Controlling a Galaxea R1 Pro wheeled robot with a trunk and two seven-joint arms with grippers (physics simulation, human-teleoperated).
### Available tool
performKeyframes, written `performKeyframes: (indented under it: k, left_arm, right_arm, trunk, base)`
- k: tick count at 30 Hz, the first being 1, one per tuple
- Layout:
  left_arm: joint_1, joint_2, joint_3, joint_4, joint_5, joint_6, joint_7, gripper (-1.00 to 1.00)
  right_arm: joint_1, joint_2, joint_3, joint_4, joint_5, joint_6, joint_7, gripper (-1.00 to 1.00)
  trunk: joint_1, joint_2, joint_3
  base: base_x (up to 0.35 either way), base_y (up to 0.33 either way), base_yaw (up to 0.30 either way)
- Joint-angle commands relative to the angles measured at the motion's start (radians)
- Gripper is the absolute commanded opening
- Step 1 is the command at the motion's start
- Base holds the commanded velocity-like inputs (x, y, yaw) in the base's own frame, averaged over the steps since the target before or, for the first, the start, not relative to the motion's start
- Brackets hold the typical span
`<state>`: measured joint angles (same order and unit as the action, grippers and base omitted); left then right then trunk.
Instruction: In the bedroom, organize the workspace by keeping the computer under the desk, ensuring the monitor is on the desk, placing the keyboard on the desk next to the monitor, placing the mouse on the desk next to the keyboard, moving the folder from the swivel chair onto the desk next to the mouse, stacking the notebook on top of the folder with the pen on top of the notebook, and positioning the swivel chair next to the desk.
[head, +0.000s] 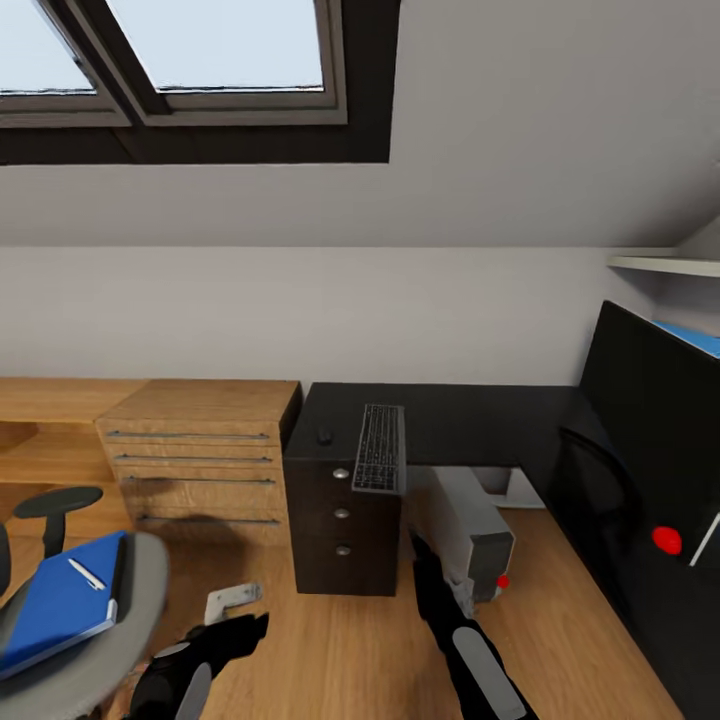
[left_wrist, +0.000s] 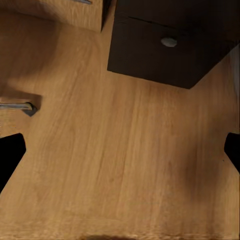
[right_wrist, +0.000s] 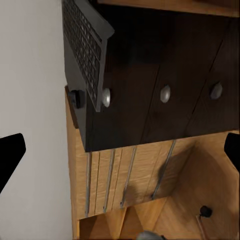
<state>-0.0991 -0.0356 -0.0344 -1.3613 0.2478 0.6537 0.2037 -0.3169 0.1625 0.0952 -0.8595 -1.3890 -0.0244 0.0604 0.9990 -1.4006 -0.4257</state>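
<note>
A blue folder (head: 62, 604) with a white pen (head: 86, 574) on top lies on the grey chair (head: 130, 640) at 8 o'clock. The keyboard (head: 380, 447) and mouse (head: 324, 436) sit on the black desk (head: 470, 420) at centre, the keyboard overhanging its front edge. The computer (head: 478, 535) stands beneath; the monitor (head: 650, 420) is at 3 o'clock. Both the left gripper (left_wrist: 120, 150) and the right gripper (right_wrist: 120, 150) are spread wide, empty.

This is a home study corner under the roof of an attic room: a sloped grey ceiling with a dark-framed skylight (head: 170, 60) rises over a wood plank floor (head: 340, 650). A glossy black worktop (head: 470, 420) carries a keyboard (head: 380, 447) and a monitor (head: 655, 440), with a light wood drawer cabinet (head: 200, 450) beside it and a swivel chair (head: 90, 620) nearby
</note>
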Motion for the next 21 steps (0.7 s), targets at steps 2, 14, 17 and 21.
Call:
performKeyframes:
  k: [2,14,17,21]
  left_arm:
    - [-0.001,0.0,-0.001,0.047,0.01,0.0,0.01,1.0]
    - [-0.001,0.003,-0.001,0.289,0.007,-0.239,0.005,1.0]
    - [-0.001,0.004,-0.002,0.334,0.007,-0.3,0.004,1.0]
    - [-0.001,0.005,-0.004,0.419,0.005,-0.384,0.005,1.0]
  right_arm:
    - [-0.001,-0.001,0.002,0.03,0.008,-0.011,0.005,1.0]
    - [-0.001,-0.003,0.006,0.313,0.211,-0.256,0.004,1.0]
    - [-0.001,-0.002,0.007,0.369,0.261,-0.327,0.004,1.0]
    - [-0.001,-0.001,0.007,0.441,0.37,-0.428,0.004,1.0]
  trunk:
    - [-0.001,-0.001,-0.001]
    - [-0.001,-0.001,-0.001]
    - [-0.001,-0.001,-0.001]
    - [-0.004,0.006,0.002]
  base:
    - [-0.323,-0.169,0.0]
    - [-0.205,-0.12,0.0]
    - [-0.033,-0.021,0.0]
    - [-0.013,-0.008,0.0]
